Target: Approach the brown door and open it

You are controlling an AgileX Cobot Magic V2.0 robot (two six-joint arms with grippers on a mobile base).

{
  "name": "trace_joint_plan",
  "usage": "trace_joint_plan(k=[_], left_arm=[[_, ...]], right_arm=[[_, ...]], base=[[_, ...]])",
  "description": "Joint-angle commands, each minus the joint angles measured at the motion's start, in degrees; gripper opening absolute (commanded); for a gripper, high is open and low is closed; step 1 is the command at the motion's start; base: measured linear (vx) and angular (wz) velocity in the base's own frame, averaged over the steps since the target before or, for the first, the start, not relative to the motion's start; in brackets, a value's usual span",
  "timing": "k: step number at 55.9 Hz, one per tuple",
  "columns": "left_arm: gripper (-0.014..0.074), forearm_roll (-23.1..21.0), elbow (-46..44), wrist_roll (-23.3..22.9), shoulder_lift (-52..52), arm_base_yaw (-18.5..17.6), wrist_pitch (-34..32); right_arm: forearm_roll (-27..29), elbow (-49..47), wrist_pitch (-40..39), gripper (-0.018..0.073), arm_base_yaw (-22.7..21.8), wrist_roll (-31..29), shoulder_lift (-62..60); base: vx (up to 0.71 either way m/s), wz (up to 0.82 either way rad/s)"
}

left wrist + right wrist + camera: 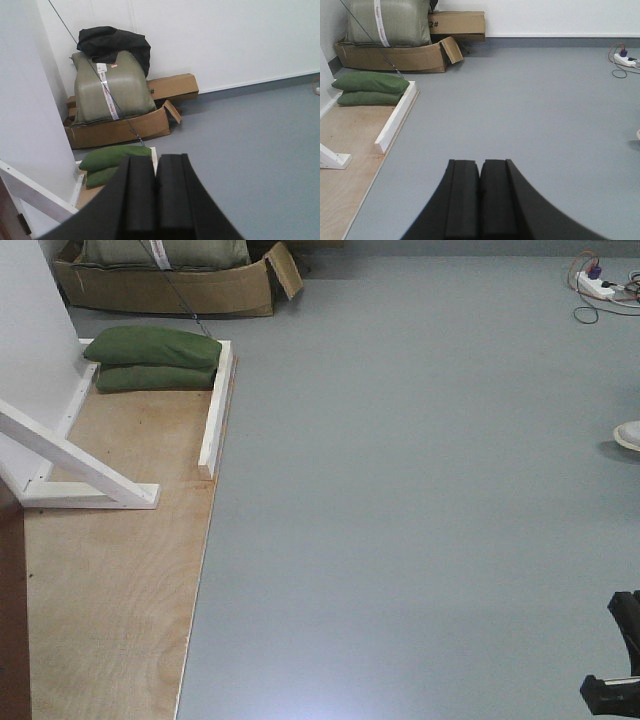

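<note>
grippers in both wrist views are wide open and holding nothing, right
Not open. The left gripper and the right gripper are both shut, jaws pressed together, as each wrist view shows. They do hold nothing.

Grey floor (420, 490), plywood sheet (110, 590), white wall (225, 40), cardboard box (395, 57)

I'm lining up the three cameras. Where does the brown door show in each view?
Exterior front-facing view: the brown door is a dark strip along the lower left edge.
Left wrist view: only a reddish-brown sliver of the door shows, in the bottom left corner.
Right wrist view: not in it.
Shared landmark: the stacked green bags, seen in all three.
</note>
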Motion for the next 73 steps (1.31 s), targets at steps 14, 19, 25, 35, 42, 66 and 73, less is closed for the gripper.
trace_joint_plan(k=[14,19,25,35,42,66,73], left_arm=[[0.0066,0.6,-8.8,0.2,8.1,0.0,-19.0],[0.0066,0.6,-12.6,0.3,11.7,0.8,-23.2],[0.0066,1.1,-17.7,1.9,14.6,4.5,-25.5],[0.0066,1.0,-25.2,8.7,14.9,12.7,-25.7],[0.0066,1.0,-29.5,12.0,14.9,17.2,-25.7],[0.0066,1.0,-37.1,17.2,18.1,28.9,-26.2],[0.0066,0.6,-37.1,17.2,18.1,31.6,-26.9]], right_arm=[[-0.2,0.2,-4.5,0.0,0.1,-0.4,-0.3],[-0.2,0.2,-4.5,0.0,0.1,-0.4,-0.3],[-0.2,0.2,-4.5,0.0,0.1,-0.4,-0.3],[-0.2,0.2,-4.5,0.0,0.1,-0.4,-0.3],[-0.2,0.2,-4.5,0.0,0.1,-0.4,-0.3],[-0.2,0.2,-4.5,0.0,0.1,-0.4,-0.3],[-0.2,0.2,-4.5,0.0,0.1,-0.4,-0.3]], base=[[0.0,0.0],[0.0,0.0],[0.0,0.0],[0.0,0.0],[0.0,0.0],[0.0,0.0],[0.0,0.0]])
